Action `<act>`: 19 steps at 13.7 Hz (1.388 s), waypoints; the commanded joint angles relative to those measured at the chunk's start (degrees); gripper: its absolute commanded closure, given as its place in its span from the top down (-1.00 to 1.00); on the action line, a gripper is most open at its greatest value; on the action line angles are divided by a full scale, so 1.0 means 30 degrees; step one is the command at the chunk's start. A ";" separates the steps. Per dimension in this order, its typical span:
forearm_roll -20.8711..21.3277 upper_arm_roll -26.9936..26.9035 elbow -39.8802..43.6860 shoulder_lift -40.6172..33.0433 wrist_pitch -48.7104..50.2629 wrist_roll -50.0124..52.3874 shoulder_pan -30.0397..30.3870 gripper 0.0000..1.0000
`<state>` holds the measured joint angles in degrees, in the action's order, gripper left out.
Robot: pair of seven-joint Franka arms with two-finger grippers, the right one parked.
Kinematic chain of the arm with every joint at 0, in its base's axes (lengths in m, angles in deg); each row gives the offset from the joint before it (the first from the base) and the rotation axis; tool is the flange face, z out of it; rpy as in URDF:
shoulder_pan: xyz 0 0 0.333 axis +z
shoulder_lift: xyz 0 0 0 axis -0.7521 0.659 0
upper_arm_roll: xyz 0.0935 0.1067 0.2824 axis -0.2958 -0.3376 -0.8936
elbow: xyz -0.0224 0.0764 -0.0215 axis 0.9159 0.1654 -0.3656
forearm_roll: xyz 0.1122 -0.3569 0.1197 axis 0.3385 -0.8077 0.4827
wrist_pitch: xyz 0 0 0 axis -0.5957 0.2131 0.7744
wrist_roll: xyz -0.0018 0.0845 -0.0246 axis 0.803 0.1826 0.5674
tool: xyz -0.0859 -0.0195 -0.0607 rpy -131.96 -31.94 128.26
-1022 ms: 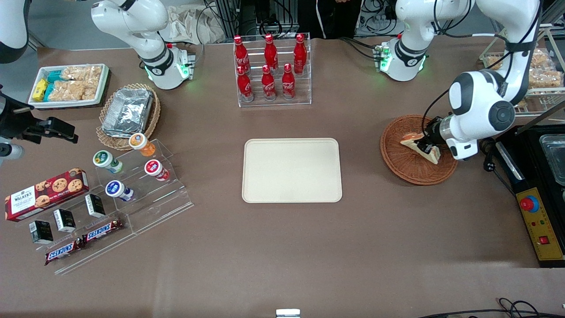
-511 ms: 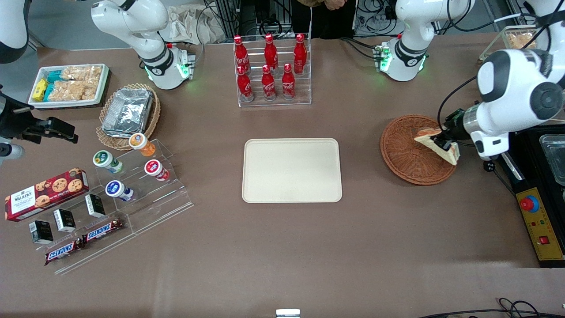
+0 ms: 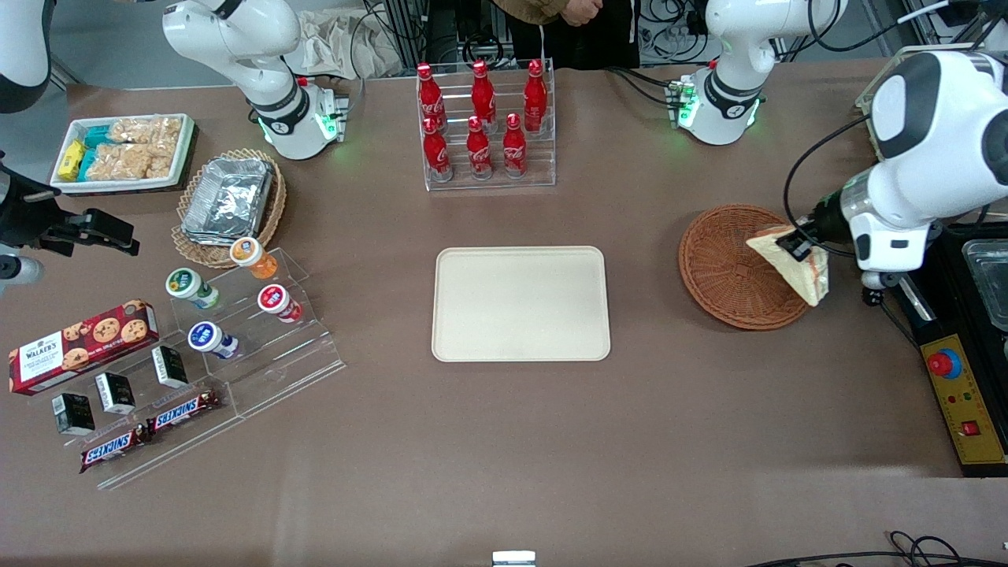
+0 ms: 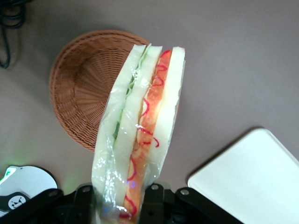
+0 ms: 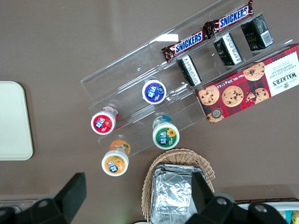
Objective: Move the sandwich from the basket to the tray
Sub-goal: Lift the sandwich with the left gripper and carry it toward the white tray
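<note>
The tool [image 3: 797, 246] grips the sandwich [image 3: 794, 264], its two fingers [image 4: 84, 199] clamped on either side of the wedge's wide end. The sandwich hangs in the air above the basket [image 3: 728, 268], over the basket's rim on the side toward the working arm's end of the surface [image 3: 504, 441], and does not touch the wicker. In the wrist view the sandwich [image 4: 140, 135] shows its cut edge: pale bread, a green layer and a red-orange layer, all under clear wrap. The basket [image 4: 86, 86] lies below it with nothing inside.

The tray [image 3: 520, 304] lies flat on the surface, well apart from the basket, toward the parked arm's end; a corner of the tray [image 4: 252, 179] also shows in the wrist view. Nothing lies on the tray. A rack of red bottles [image 3: 482, 118] stands farther from the front camera than the tray.
</note>
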<state>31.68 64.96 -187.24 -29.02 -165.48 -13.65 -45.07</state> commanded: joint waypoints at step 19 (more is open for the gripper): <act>0.3078 0.4500 0.2811 0.9307 -0.5336 0.0623 -0.5011 -0.39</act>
<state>39.02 78.63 -180.94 -3.46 -181.39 -13.84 -58.28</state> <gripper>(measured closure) 0.692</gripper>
